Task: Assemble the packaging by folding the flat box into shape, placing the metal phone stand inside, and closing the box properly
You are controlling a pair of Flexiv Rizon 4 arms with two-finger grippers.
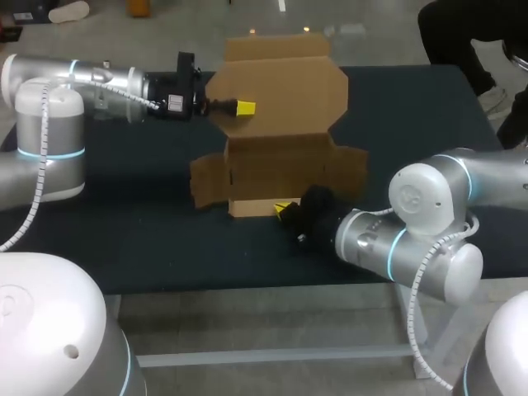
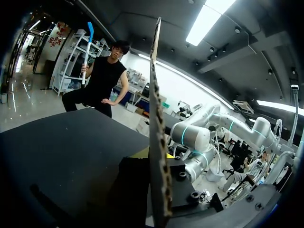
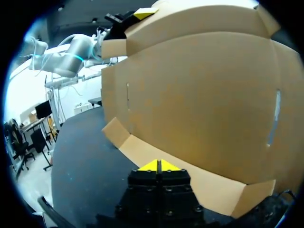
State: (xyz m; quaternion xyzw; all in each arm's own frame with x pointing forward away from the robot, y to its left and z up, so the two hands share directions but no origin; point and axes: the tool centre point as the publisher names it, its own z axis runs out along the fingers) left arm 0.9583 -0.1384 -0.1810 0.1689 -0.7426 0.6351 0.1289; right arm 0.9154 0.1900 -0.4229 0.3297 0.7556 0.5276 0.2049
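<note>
One box (image 1: pixel 280 177) mid-surface (image 1: pixel 124 223), half-formed | left pincer (image 1: pixel 243 107) clamps upright lid (image 1: pixel 280 82) at box's left edge, likely so it stands open | right pincer (image 3: pixel 159 165), tips together, empty, braces box's front wall; phone stand unseen

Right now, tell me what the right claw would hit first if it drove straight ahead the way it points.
The cardboard box. The right claw, tips together, points at the low front strip of that box, just ahead of it. The gap looks small, though depth is unclear.

Plain brown cardboard box (image 1: pixel 285 91), table (image 1: pixel 124 239) perhaps dark navy, black left end effector (image 1: pixel 240 107) tipped yellow
</note>
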